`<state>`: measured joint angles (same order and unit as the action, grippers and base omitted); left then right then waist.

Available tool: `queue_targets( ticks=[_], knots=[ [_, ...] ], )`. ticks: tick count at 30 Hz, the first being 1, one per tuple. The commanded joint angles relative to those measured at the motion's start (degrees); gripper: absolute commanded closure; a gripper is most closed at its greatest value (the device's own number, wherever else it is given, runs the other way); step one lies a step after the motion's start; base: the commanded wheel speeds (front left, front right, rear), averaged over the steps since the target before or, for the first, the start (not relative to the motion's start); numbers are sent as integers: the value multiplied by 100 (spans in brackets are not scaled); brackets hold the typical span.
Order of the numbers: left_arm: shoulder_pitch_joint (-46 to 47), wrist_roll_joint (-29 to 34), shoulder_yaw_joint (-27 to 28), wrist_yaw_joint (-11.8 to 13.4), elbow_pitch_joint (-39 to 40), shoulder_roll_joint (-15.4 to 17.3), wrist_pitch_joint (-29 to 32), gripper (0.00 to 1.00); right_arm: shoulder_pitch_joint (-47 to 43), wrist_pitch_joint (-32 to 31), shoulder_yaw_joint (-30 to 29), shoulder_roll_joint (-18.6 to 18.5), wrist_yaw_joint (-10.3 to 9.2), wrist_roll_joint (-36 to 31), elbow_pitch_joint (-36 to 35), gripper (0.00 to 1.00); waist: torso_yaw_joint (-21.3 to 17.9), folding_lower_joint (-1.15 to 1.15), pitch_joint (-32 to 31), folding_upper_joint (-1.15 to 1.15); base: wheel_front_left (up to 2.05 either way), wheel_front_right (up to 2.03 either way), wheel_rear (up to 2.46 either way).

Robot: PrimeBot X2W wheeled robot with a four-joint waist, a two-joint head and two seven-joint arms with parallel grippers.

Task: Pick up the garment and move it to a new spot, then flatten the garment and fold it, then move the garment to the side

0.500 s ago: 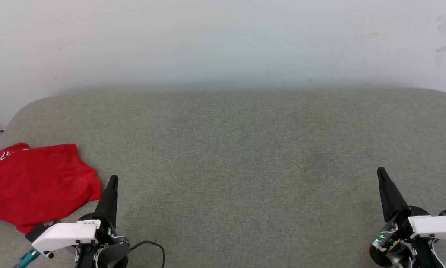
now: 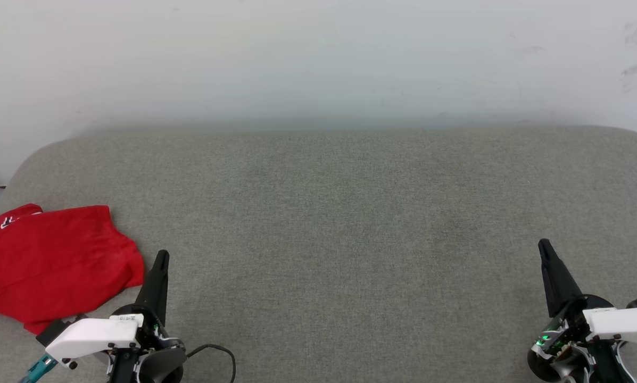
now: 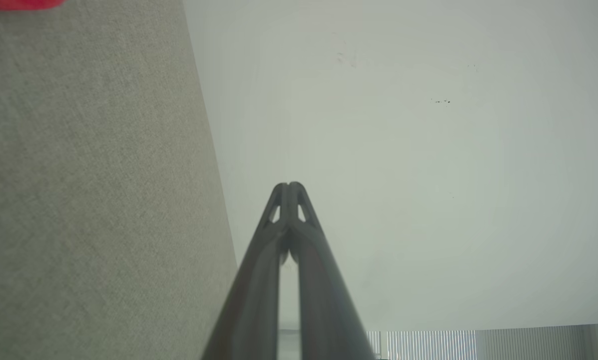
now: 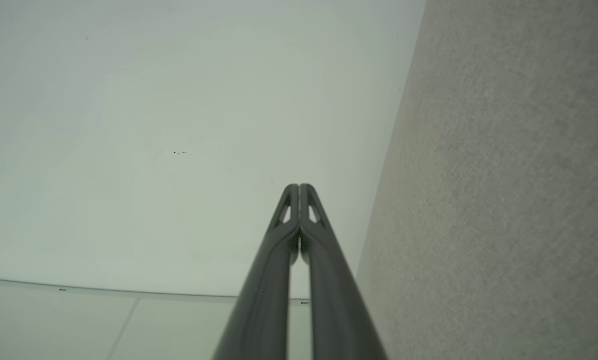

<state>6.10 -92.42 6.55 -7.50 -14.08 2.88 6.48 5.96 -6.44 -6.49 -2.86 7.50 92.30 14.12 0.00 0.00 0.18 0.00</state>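
Observation:
The garment (image 2: 52,263), bright red with a strip of white lettering at its far left, lies folded flat at the left end of the grey fabric surface (image 2: 329,223), partly cut off by the frame edge. A sliver of the garment (image 3: 19,4) shows at the top left of the left wrist view. My left gripper (image 2: 162,255) is shut and empty, just right of the garment's near corner and apart from it. Far to the right, my right gripper (image 2: 543,244) is also shut and holds nothing. Both pairs of fingertips meet: left gripper (image 3: 289,186), right gripper (image 4: 299,187).
A pale wall (image 2: 318,58) rises behind the grey surface. A black cable (image 2: 217,351) loops beside the left wrist. The surface's rounded left corner (image 2: 20,170) lies just beyond the garment.

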Motion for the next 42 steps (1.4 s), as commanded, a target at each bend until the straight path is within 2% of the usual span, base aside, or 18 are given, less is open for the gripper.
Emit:
queue_targets(
  ticks=[1,42],
  knots=[
    [37,14,8,-10,9,-12,26,100,82,-14,-3,-4,-3,17,-1,100,0,0,0,0,0,0,0],
    [37,14,8,-10,9,-12,25,100,82,-14,-3,-4,-3,17,-1,100,0,0,0,0,0,0,0]
  ],
)
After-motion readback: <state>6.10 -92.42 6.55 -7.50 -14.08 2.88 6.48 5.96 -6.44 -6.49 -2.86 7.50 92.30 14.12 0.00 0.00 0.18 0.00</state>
